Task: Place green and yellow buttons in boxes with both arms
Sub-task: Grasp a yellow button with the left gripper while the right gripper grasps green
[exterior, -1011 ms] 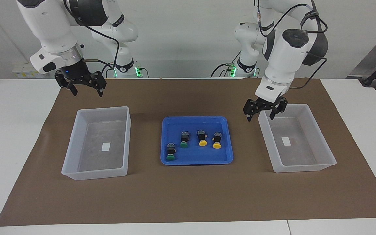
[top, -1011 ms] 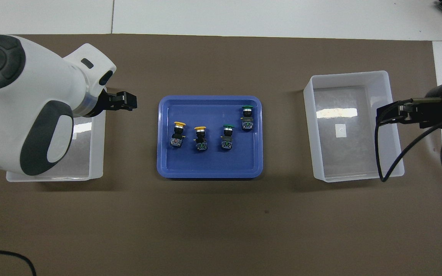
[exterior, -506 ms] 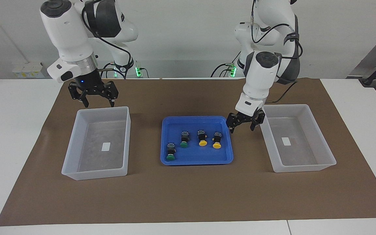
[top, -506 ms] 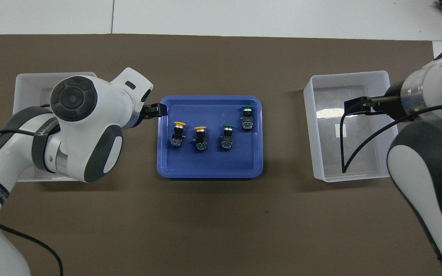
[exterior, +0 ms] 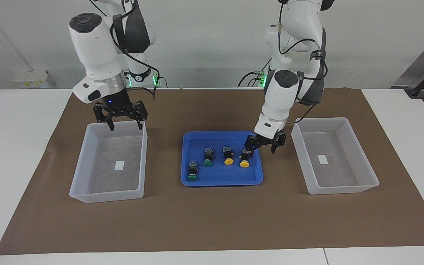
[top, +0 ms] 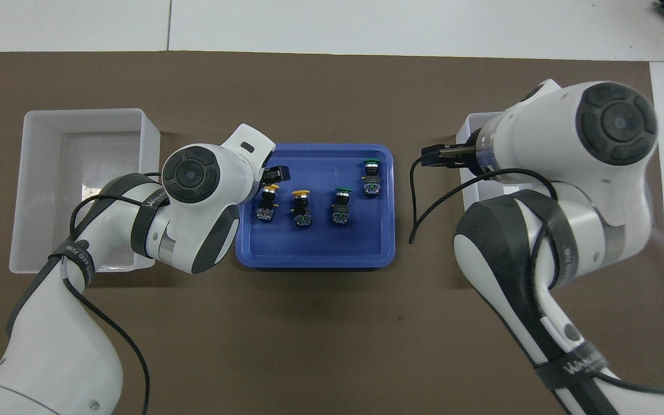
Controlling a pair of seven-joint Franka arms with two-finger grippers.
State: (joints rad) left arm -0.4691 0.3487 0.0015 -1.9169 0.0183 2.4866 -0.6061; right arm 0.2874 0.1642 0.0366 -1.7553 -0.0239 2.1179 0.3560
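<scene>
Two green buttons (exterior: 193,173) (exterior: 207,158) and two yellow buttons (exterior: 228,156) (exterior: 244,159) lie in the blue tray (exterior: 221,180) mid-table. The overhead view shows the yellow buttons (top: 267,199) (top: 301,204) and green buttons (top: 342,203) (top: 372,173) too. One box (exterior: 105,195) sits at the right arm's end, the other box (exterior: 341,189) at the left arm's end. My left gripper (exterior: 260,150) hangs open over the tray's rim, beside the outermost yellow button. My right gripper (exterior: 126,128) is open above its box's rim. Neither holds anything.
Tray and boxes rest on a brown mat (exterior: 212,221) covering most of the white table. In the overhead view the left arm's box (top: 84,113) shows well; the right arm covers most of the other box (top: 470,124). Both boxes hold only a white label.
Both arms swung in toward the middle. The left gripper went from its box's corner to the tray's edge. The right gripper came down from outside its box to over the rim.
</scene>
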